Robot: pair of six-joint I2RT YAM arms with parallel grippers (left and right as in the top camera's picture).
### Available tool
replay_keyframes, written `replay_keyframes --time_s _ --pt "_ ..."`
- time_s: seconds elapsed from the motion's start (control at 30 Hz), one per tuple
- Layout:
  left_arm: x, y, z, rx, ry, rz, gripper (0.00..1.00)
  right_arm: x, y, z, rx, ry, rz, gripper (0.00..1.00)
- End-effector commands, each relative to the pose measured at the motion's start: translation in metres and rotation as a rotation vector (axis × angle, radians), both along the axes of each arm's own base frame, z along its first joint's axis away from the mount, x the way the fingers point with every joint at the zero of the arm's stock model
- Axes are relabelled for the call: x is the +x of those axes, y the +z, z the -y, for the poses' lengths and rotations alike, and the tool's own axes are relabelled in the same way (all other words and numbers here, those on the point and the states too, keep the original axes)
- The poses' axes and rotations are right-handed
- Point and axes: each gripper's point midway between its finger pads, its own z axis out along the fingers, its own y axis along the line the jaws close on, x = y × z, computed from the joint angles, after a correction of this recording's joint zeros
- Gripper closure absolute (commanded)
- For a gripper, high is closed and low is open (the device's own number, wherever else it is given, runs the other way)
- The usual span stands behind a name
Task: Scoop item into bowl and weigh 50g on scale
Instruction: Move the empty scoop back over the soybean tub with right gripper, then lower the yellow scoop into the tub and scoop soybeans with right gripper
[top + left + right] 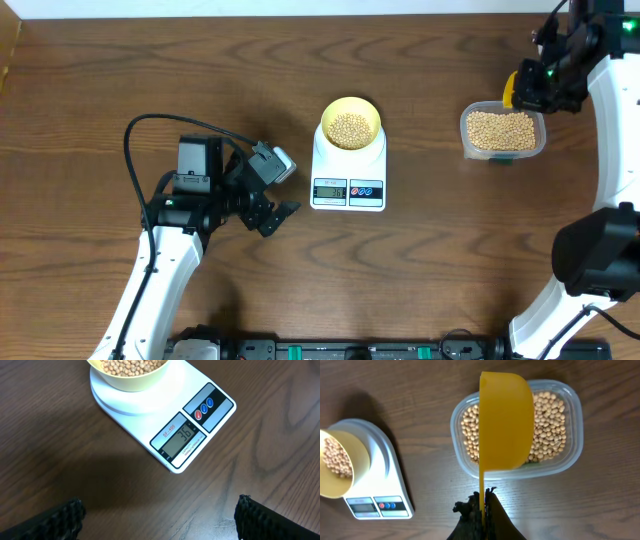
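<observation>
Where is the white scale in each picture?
Overhead: the scale sits in the middle of the table.
Left wrist: upper middle, with its display showing.
Right wrist: lower left corner.
Shared landmark: the yellow bowl of beans standing on the scale shows in all three.

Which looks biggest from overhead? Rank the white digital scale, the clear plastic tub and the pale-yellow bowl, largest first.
1. White rectangular digital scale.
2. Clear rectangular plastic tub.
3. Small round pale-yellow bowl, narrower than the tub even though it sits raised on the scale, slightly nearer the camera.
</observation>
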Motion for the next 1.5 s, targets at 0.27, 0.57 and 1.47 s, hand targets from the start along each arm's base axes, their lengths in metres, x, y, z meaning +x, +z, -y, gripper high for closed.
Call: replay_keyframes --time_s 0.27,0.57,1.47 --pt "-0.002 -0.004 -0.002 0.005 0.008 -0.012 0.02 -0.010 -0.001 0.000 -0.049 0.148 -0.019 0.99" --pt "-0.002 -0.004 -0.002 0.005 0.008 -0.012 0.02 -0.019 -0.026 0.002 -0.059 0.160 -0.076 0.99" --pt "-0.002 -0.004 -0.002 0.005 0.008 -0.012 0.02 -0.011 -0.111 -0.018 0.067 0.146 -0.040 0.99"
